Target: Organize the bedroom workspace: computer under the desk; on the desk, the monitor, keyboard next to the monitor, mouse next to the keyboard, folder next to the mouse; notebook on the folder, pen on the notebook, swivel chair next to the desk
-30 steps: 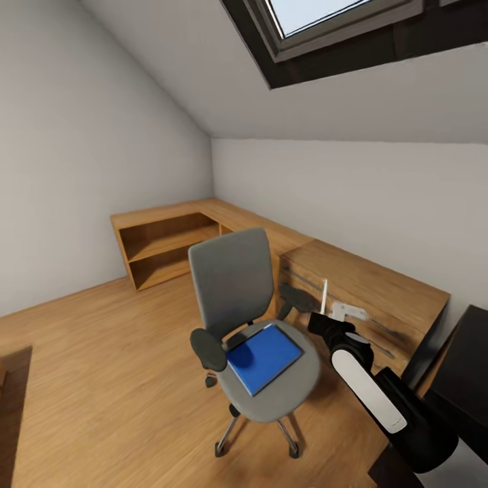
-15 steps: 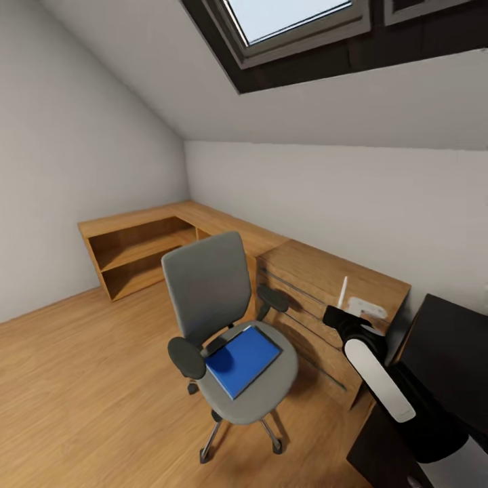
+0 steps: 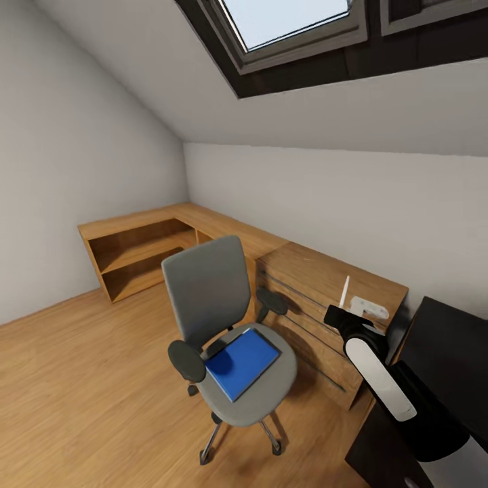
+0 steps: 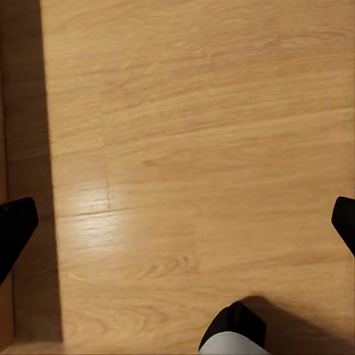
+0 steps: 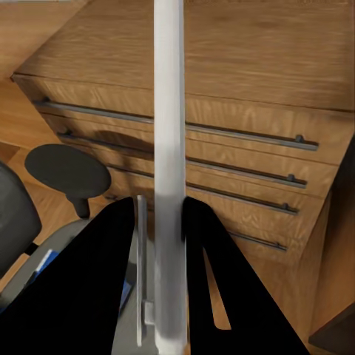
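Note:
The grey swivel chair (image 3: pixel 210 291) stands in the middle of the wooden floor with the blue folder (image 3: pixel 242 362) flat on its seat. To its right, my right gripper (image 3: pixel 348 306) is shut on the whitish pen (image 3: pixel 344 290), which points upward in front of the dresser. In the right wrist view the pen (image 5: pixel 170 140) runs between the two black fingers (image 5: pixel 111 281) of the right gripper (image 5: pixel 170 237). A corner of the black desk (image 3: pixel 451 339) shows at the far right. My left gripper (image 4: pixel 177 222) hangs open over bare floor. The computer, monitor, keyboard, mouse and notebook are out of view.
A light wooden dresser (image 3: pixel 318 278) with bar handles stands against the back wall just behind the chair's armrest (image 3: pixel 272 301). A low wooden shelf unit (image 3: pixel 135 244) fills the far left corner. Open floor (image 3: pixel 81 379) lies left of the chair.
The head view has swung right over the last second, so chair and dresser sit further left in the picture. The right gripper still holds the pen; the folder has not moved.

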